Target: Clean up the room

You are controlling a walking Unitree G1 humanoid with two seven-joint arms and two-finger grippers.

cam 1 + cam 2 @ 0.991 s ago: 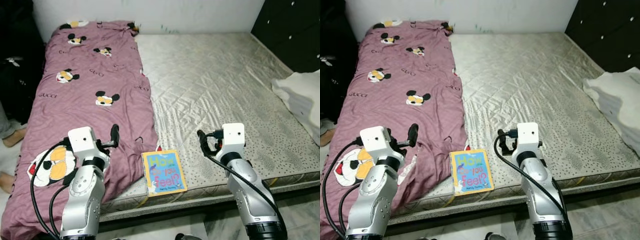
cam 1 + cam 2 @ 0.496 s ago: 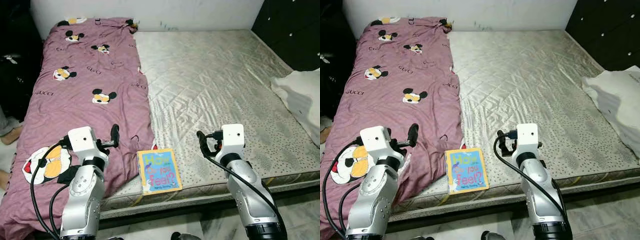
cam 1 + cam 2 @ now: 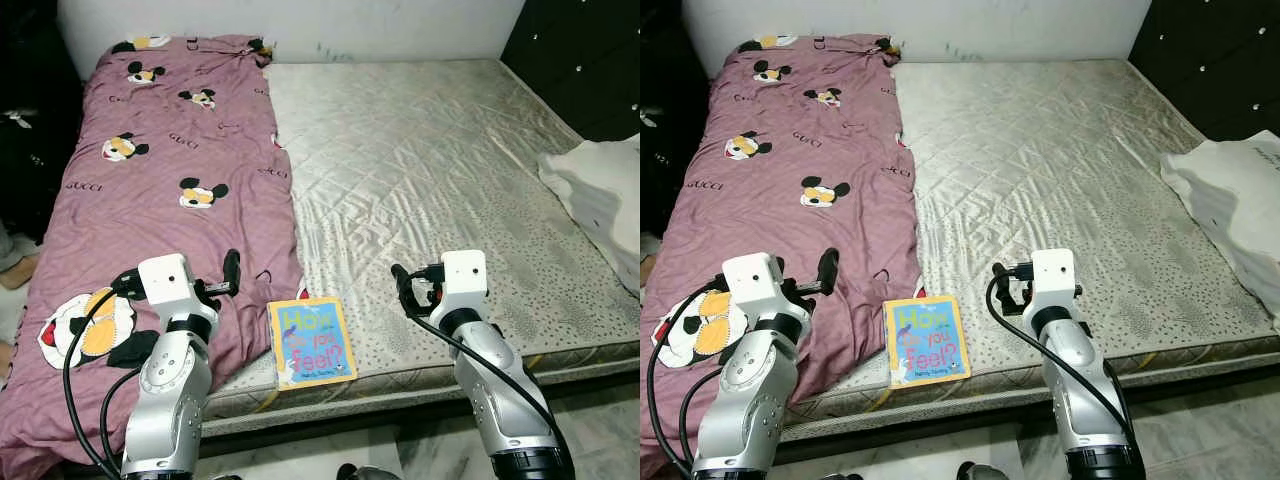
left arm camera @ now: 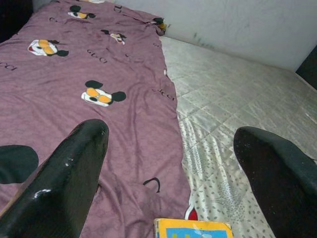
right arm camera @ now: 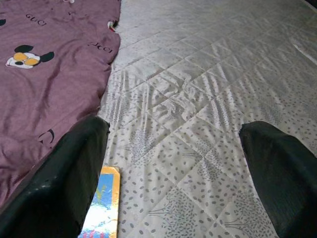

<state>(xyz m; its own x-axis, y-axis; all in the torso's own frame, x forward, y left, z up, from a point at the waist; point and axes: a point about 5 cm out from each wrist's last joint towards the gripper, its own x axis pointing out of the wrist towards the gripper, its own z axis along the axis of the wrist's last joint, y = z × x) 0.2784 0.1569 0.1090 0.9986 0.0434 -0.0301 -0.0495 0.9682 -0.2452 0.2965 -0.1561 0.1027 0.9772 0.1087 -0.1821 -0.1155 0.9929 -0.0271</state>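
The left hand [image 4: 171,163] is hovering over the near part of the bed with its two black fingers [image 4: 74,168] spread wide apart, grasping nothing. It is hanging above the purple blanket [image 3: 170,170], close to that blanket's inner edge. The right hand [image 5: 173,163] is likewise released, its fingers [image 5: 74,168] parted with nothing between them, and it is floating over the bare quilted mattress [image 3: 420,160] near the front edge of the bed.

Between the two hands, a children's book [image 3: 311,343] is lying flat on the mattress, right at the front edge. Its cover is blue with a yellow border and large colourful letters. It is sitting just beside the blanket's lower corner, nearer to the left hand than to the right, and neither hand is touching it. In the left wrist view its yellow top edge [image 4: 193,229] is peeking in between the fingers; in the right wrist view it [image 5: 101,208] is lying beside one finger.

The blanket is covering the left part of the bed from the headboard wall down to the front, printed with cartoon mouse faces and lettering. The rest of the mattress is showing grey, diamond-stitched fabric with a leaf pattern toward the front. A white bundle of cloth [image 3: 600,200] is resting at the right edge of the bed, well apart from both hands. Dark furniture [image 3: 580,60] is standing beyond the far right corner.
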